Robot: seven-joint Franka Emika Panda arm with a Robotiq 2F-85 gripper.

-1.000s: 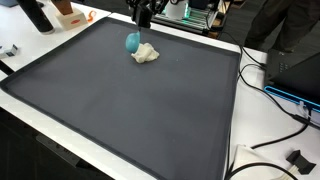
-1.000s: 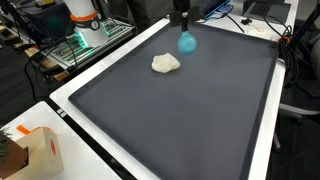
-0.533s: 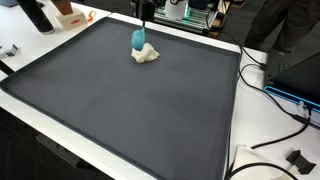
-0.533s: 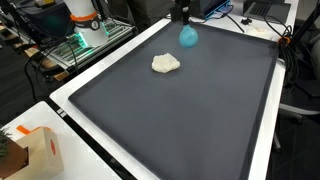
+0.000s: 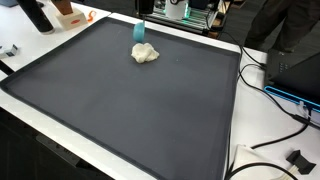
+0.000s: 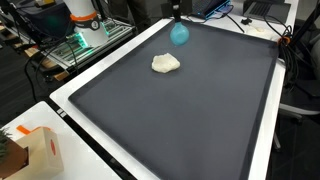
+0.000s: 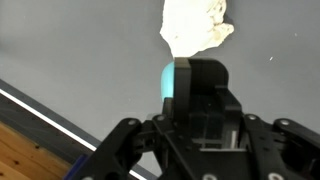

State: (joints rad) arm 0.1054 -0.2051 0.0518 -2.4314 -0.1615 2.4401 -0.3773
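Pincer (image 7: 186, 88) clamped the teal object (image 7: 170, 80), hanging clear above the grey mat (image 7: 80, 50) so nothing dragged; white lump (image 7: 197, 30) lay at twelve o'clock.

A dark grey mat (image 5: 140, 110) covers most of the white table (image 5: 262, 160). Black cables (image 5: 262, 72) trail off the table's right edge, and a black plug (image 5: 297, 159) lies by its near right corner. A black bottle (image 5: 37, 15) and a beige block (image 5: 68, 16) stand at the far left corner. In an exterior view, a cardboard box (image 6: 38, 150) sits on a near corner.
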